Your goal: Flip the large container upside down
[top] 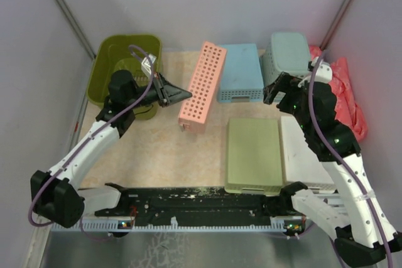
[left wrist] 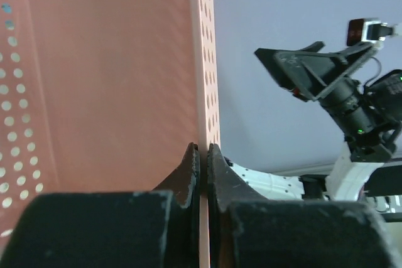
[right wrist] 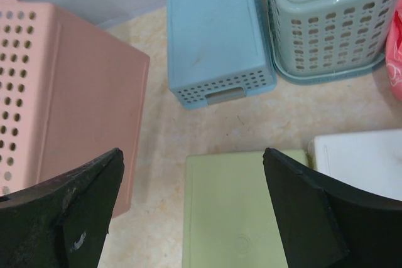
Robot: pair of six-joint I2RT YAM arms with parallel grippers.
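Got the left claw pinched tight on a side wall of the pink perforated basket, tilted up mid-counter. Spotted the olive tub back in the far left corner, opening up, partly hidden by the left arm. Right claw? Wide open, gripping nothing, hanging over the light-green tray.

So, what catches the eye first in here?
The pink basket at mid-table is tipped on its side, with its wall pinched by the left gripper. At the back left an olive tub stands open side up. To the right, the blue basket, teal basket, green tray and white tray all lie base up, and the right gripper hangs open over them.
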